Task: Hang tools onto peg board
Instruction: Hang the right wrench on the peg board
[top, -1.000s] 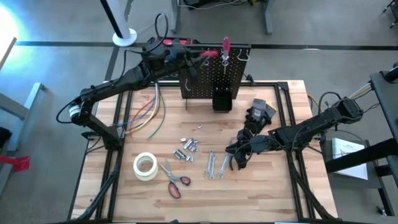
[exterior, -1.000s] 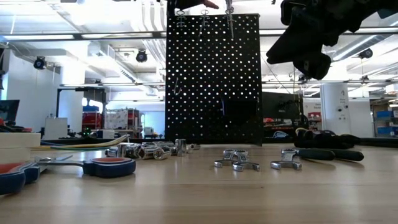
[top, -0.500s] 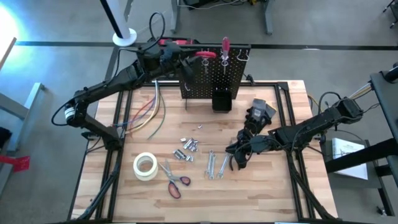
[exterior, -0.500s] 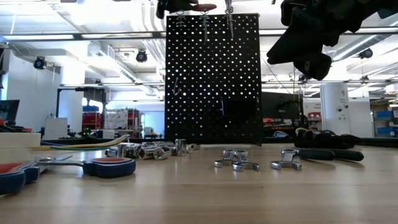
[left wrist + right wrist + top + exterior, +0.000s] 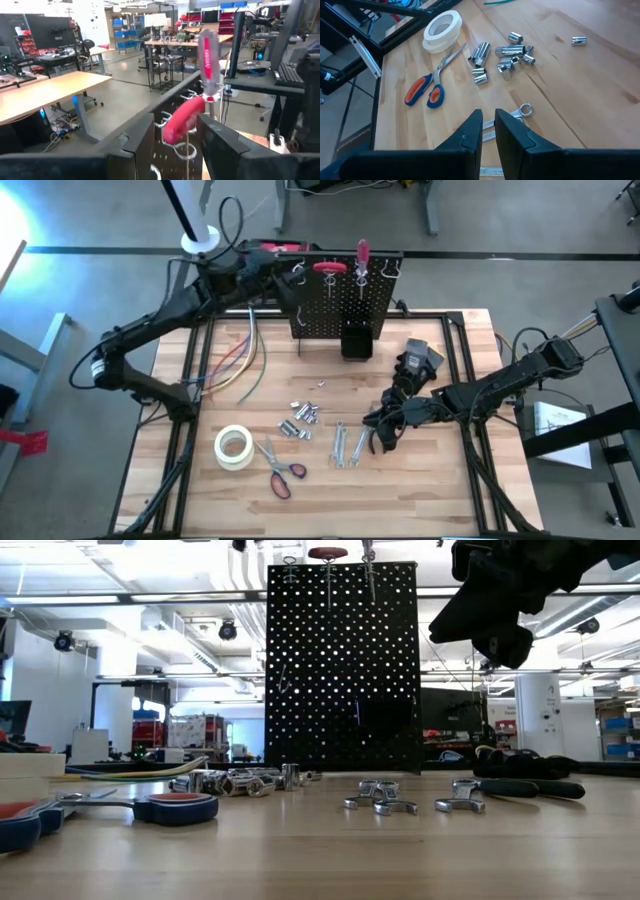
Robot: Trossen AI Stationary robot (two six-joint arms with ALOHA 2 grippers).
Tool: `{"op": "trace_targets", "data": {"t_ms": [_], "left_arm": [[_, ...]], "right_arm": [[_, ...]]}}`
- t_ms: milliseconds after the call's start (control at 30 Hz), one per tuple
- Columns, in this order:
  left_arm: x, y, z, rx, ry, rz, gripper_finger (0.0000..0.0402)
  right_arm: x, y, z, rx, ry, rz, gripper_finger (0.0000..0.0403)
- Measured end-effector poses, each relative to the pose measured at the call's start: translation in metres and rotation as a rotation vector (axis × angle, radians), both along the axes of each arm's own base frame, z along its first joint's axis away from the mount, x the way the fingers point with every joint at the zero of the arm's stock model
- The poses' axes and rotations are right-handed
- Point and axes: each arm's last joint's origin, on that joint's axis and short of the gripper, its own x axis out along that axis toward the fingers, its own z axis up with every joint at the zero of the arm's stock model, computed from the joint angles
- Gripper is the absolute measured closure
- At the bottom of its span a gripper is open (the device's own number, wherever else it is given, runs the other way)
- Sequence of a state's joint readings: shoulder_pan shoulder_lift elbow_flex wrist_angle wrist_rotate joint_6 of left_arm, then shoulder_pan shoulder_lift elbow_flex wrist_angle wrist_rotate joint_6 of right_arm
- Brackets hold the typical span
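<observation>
Peg board unmarked; hung screwdrivers show no readable writing.

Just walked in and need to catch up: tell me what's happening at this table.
The left arm is hanging tools on the peg board. The left tool is open beside the board's top edge, just clear of a red screwdriver now resting in a ring hook, next to another screwdriver already hung. The right tool waits low over the wrenches, nearly shut and empty. Scissors, sockets and tape lie on the table.
</observation>
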State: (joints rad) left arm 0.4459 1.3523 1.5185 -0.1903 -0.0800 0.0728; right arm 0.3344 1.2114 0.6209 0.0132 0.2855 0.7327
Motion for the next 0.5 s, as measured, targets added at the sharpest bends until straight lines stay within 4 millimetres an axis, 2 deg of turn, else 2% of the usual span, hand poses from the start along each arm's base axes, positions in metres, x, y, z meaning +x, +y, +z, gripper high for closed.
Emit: {"op": "trace_targets", "data": {"t_ms": [100, 267, 367, 500], "left_arm": [[-0.015, -0.018, 0.0, -0.002, 0.073, -0.079, 0.0265], [-0.041, -0.055, -0.027, -0.056, 0.105, -0.179, 0.0265], [-0.057, -0.08, -0.052, -0.095, 0.086, -0.255, 0.0265], [-0.067, -0.114, -0.104, -0.157, 0.109, -0.307, 0.0265]], "right_arm": [[0.0, 0.0, 0.0, -0.015, 0.004, 0.012, 0.0364], [-0.001, 0.001, -0.001, -0.04, 0.008, 0.035, 0.0364], [-0.001, 0.001, -0.001, -0.069, 0.008, 0.052, 0.0364], [-0.001, 0.001, 0.0, -0.137, 0.002, 0.087, 0.0364]]}}
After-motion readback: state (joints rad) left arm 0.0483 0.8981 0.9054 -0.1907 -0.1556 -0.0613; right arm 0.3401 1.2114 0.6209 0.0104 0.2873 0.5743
